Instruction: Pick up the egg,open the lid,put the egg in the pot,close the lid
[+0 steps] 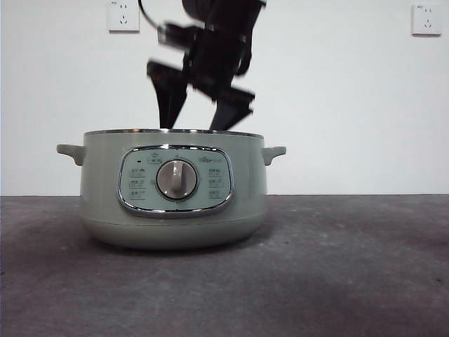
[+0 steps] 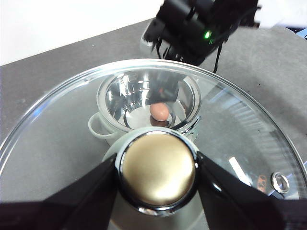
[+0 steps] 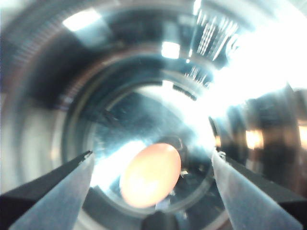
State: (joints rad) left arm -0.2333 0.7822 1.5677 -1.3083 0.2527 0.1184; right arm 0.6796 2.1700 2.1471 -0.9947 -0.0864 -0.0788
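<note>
The sage-green pot (image 1: 172,203) stands lidless on the table. My right gripper (image 1: 195,121) hangs over its mouth, fingertips dipping behind the rim. In the right wrist view that gripper (image 3: 152,154) is open, and the brown-orange egg (image 3: 151,175) lies on the shiny pot floor between the jaws, touching neither. My left gripper (image 2: 158,165) is shut on the knob (image 2: 158,175) of the glass lid (image 2: 240,129), held high and off to one side of the pot. Through the glass I see the pot (image 2: 98,129), the egg (image 2: 159,111) inside it and the right arm (image 2: 192,28).
The dark grey table (image 1: 351,267) stretches to both sides of the pot. A white wall stands behind it with two sockets (image 1: 123,15) (image 1: 426,19). The lid and left arm are out of the front view.
</note>
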